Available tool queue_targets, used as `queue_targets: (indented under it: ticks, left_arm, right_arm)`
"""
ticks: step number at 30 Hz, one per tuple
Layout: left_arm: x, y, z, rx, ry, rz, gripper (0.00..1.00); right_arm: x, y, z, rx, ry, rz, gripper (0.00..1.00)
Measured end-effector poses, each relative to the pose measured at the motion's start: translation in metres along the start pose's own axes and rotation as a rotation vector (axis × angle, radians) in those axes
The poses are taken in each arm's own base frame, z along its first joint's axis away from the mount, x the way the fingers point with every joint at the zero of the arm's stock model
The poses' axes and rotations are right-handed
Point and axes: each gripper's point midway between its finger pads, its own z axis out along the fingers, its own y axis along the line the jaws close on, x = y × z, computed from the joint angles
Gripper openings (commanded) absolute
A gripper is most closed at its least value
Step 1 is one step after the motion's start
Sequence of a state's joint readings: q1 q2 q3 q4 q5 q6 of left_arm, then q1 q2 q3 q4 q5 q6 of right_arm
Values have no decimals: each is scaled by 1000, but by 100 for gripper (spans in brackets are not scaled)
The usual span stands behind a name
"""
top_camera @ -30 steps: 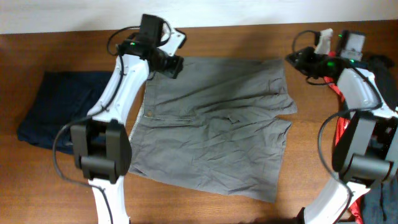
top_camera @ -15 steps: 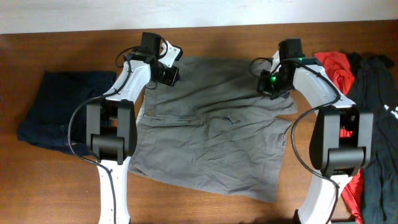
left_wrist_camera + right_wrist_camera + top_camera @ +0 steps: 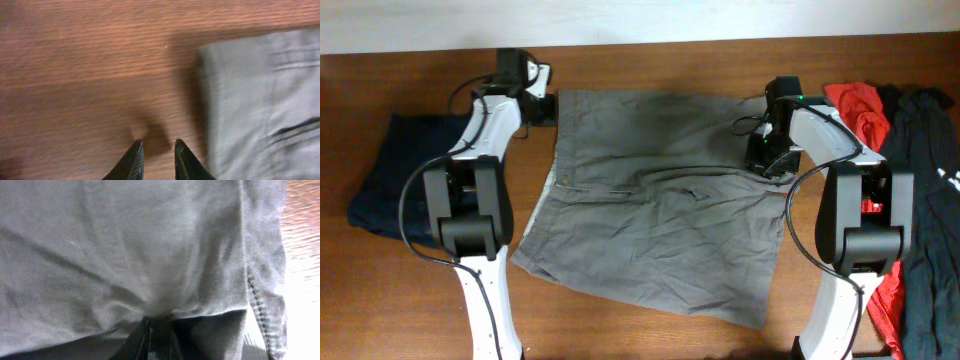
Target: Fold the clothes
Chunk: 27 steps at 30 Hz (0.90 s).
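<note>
Brown wood-grain desk (image 3: 400,300), grey-khaki shorts (image 3: 660,220) spread flat at centre; pale band (image 3: 640,20) along the far edge at 12 o'clock.

Surface: the shorts are wrinkled, with the waistband edge toward 9 o'clock and the hem corners toward 3 and 5 o'clock. A folded navy garment (image 3: 405,180) lies at 9 o'clock, apart from the shorts. Red garment (image 3: 855,105) and black garment (image 3: 925,200) are heaped at 3 o'clock. Bare wood shows at 6 o'clock, at 12 o'clock, and in the strip between navy garment and shorts. The left claw (image 3: 156,157) stands at 11 o'clock over bare wood, just beside the shorts' corner; its tips are a slim gap apart and empty. The right claw (image 3: 157,330), at 2 o'clock, is slightly open at bunched shorts fabric near the stitched edge.
</note>
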<state>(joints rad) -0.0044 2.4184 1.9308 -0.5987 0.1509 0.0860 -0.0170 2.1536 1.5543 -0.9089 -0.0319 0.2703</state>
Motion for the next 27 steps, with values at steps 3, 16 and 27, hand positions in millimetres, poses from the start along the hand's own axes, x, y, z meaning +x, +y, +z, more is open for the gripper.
queue_targets:
  ticks: [3, 16, 27]
  left_arm:
    - [-6, -11, -8, 82, 6, 11, 27]
    - [-32, -254, -57, 519, -104, 559, 6]
    - [21, -291, 22, 570, -29, 662, 1]
  right_arm:
    - [0, -1, -1, -36, 10, -44, 23]
    - [-19, 25, -41, -237, -22, -103, 23]
    - [-11, 16, -55, -304, 42, 22, 23]
